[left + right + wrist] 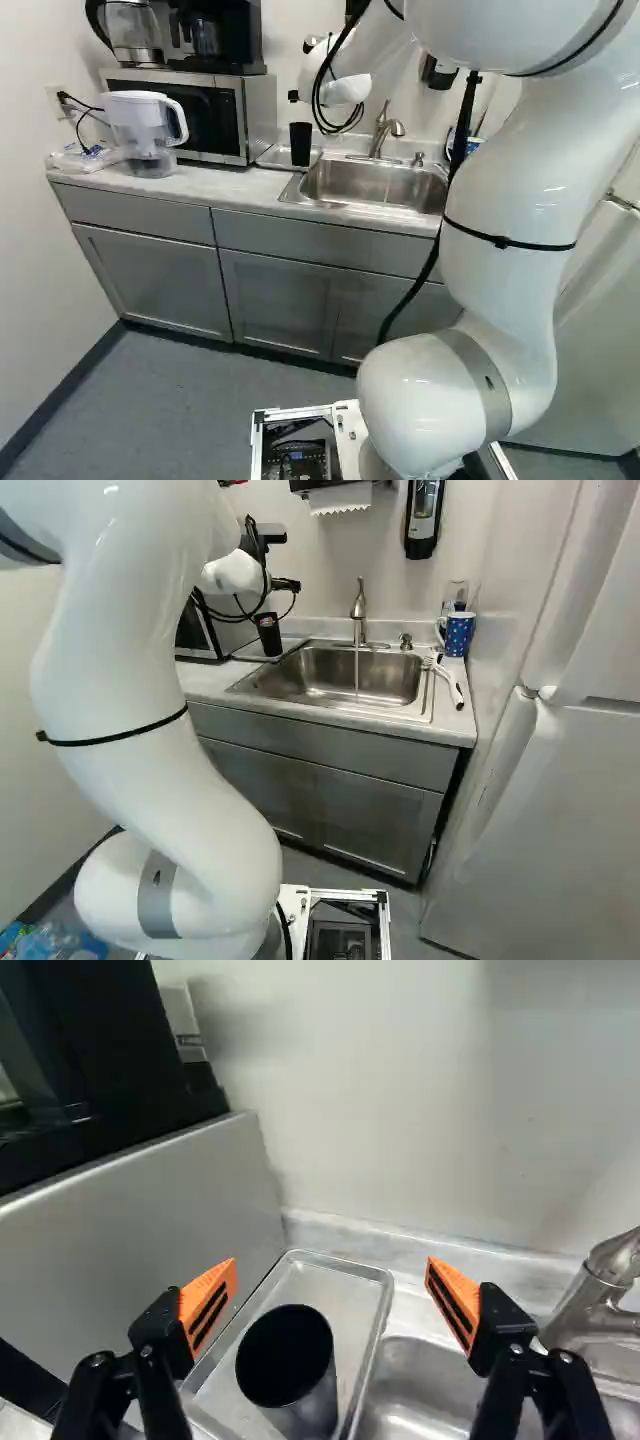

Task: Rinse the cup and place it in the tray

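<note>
From where I stand, the white arm fills the right side of the left base view, reaching over the counter. Its gripper has its two fingers spread wide, nothing pinched between them. Ahead of and below them, the black cup stands upright in the metal tray, mouth up. I'd guess it's light, fairly stiff plastic, hard to break but slippery if wet; any fresh grip should close gently on opposite sides, below the rim. Beyond, at the upper middle of the right base view, the tap seems to run thinly into the sink.
</note>
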Controlling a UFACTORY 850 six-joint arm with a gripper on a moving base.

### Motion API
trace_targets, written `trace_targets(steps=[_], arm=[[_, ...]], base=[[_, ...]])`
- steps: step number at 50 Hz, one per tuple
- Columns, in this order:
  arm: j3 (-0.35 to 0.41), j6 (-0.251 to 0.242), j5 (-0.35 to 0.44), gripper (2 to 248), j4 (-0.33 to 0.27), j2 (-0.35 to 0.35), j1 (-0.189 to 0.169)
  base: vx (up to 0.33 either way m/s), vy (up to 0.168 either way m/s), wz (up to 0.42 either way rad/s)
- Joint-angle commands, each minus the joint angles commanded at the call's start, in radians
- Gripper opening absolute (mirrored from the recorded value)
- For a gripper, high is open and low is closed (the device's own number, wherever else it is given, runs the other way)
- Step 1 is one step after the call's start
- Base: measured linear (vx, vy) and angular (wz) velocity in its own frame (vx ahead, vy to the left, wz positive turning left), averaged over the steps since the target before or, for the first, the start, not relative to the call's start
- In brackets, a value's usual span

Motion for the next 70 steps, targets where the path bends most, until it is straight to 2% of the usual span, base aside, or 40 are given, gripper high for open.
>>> trace_targets(steps=[40,70], arm=[[0.041,0.0,0.0,247,0.0,0.102,-0.104],[0.043,0.0,0.0,247,0.0,0.105,-0.184]], base=[[0.0,0.0,0.0],[0.0,0.0,0.0]])
